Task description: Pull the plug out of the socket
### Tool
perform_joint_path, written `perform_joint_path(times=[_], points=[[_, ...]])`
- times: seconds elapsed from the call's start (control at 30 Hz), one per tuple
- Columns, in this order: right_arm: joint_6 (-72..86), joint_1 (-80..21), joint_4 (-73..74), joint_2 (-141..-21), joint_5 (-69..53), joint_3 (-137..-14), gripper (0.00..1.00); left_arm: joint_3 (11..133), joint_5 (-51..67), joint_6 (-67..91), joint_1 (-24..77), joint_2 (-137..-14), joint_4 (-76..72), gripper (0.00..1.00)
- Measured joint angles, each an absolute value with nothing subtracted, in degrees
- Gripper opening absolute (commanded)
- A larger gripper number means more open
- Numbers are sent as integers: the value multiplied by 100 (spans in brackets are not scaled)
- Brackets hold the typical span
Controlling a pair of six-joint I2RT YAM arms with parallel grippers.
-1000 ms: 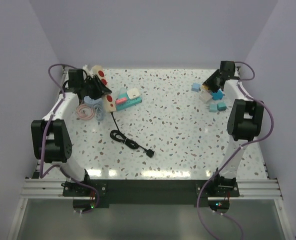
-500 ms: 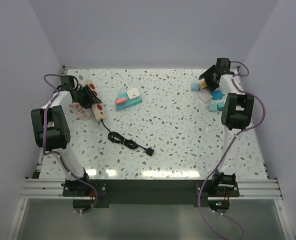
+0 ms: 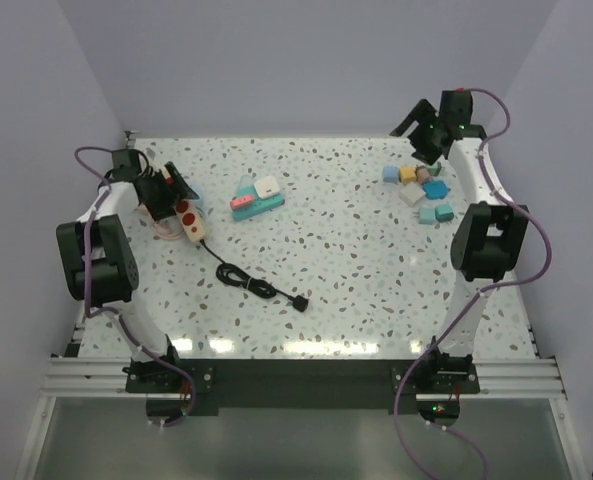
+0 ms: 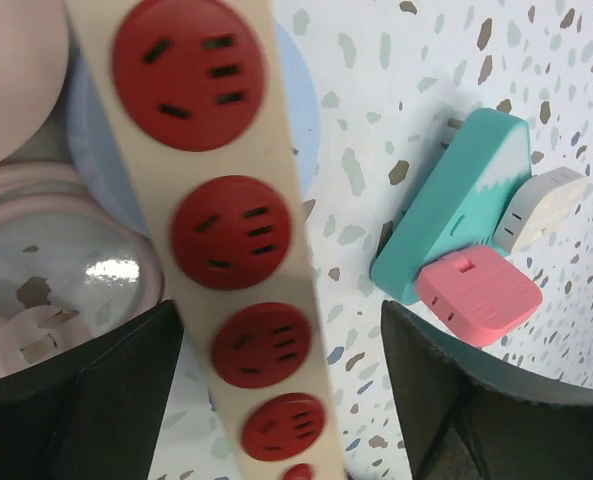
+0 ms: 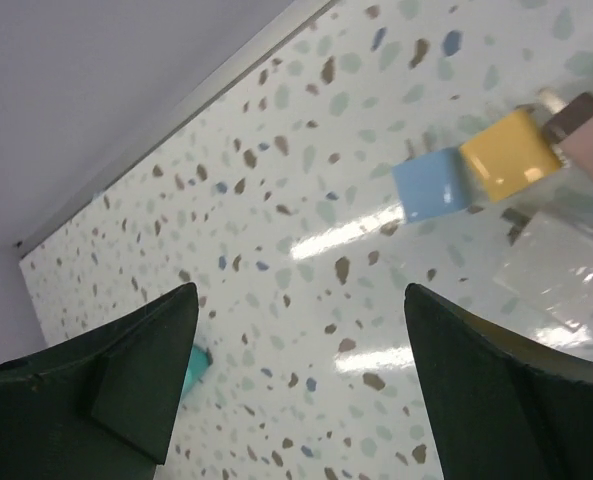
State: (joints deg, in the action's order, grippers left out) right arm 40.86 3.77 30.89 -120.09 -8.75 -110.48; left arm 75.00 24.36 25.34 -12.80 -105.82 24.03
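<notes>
socket: both ends cut off | pinkish block: blurred, cut by right edge

Matt pale wood socket, smooth red plastic faces, glossy speckled tabletop, smooth teal plastic block

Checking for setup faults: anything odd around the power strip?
Yes. The power strip lies askew over a pale blue disc and pink rings, and every red socket face in the left wrist view is empty.
</notes>
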Motion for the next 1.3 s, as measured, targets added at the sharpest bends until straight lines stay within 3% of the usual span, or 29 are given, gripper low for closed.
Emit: perform_joint_path(times=[0.13,0.47,0.8,1.03,1.3], points=[[3830,-261,3190,-11498,-1122,-10833,88,7500,2401,2550,-1310,-10532,2449,95],[4351,-1850,2969,-11137,-1664,-9472,88,7583,2259,2646,-1076,-10151,2569,96],[5787,-3052,1997,-12204,-1758,-10554,88,6995,1859,2893,-993,-9013,2637,92],[6567,-3267,1712,-12748,-1739,-10632,88,7153,2412,2596,-368,-9310,2637,91],[6657,-3081,1461,-11638,-1579,-9091,90,8252,1896,1824,613,-10357,2735,93]])
